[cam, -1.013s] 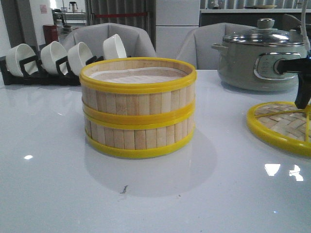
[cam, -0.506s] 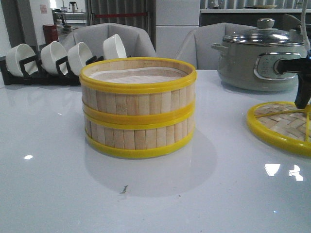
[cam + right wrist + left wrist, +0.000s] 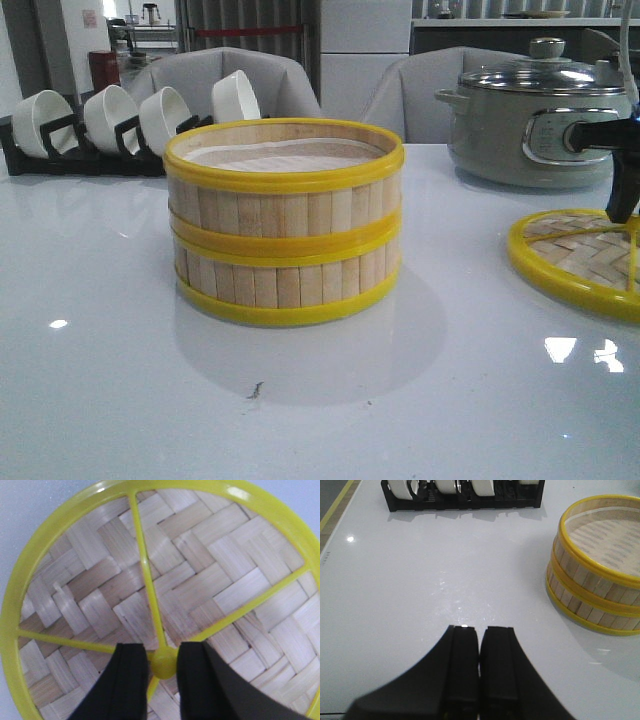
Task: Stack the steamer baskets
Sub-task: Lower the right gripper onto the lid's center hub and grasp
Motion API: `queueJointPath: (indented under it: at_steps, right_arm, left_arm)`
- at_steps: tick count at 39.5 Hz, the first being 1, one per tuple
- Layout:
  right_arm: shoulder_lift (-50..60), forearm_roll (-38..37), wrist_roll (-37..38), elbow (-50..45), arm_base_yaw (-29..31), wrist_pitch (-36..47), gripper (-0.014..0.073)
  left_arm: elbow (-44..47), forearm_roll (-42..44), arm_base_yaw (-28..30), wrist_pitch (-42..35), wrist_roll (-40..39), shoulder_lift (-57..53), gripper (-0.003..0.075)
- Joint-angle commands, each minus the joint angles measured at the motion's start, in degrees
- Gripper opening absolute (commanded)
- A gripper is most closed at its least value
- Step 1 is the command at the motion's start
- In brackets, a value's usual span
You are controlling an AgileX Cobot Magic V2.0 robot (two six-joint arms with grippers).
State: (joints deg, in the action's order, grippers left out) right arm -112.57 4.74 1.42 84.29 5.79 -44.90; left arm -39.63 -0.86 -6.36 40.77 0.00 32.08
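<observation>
**Ann:** On the white table point(image 3: 120, 400) the two steamer baskets point(image 3: 284, 225) already sit one on top of the other, in the middle. Only the lid point(image 3: 165, 590) is left. It lies flat, well off to your right, near the grey-green pot point(image 3: 530, 120).

**Ben:** What is your right gripper point(image 3: 164, 667) doing?

**Ann:** It is right over the lid. Its fingers sit on both sides of the little yellow knob point(image 3: 164, 661) in the middle. I think they are touching it, but I can't tell how hard they squeeze.

**Ben:** So what should you do?

**Ann:** Squeeze the knob well, lift straight up, and keep the lid flat. Your left gripper point(image 3: 479, 645) is pressed together, holding nothing, away from the baskets.
</observation>
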Motion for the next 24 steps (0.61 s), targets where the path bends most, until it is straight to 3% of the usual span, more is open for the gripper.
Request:
queueJointPath:
  at_steps: [1, 24]
  right_arm:
    - [3.0, 0.1, 0.0, 2.0, 0.0, 1.8, 0.0286]
    - [3.0, 0.0, 0.0, 2.0, 0.0, 0.8, 0.0286]
  left_arm:
    - [-1.6, -0.5, -0.5, -4.9, 0.0, 0.1, 0.0086]
    - [-1.6, -0.5, -0.5, -4.9, 0.0, 0.1, 0.0086]
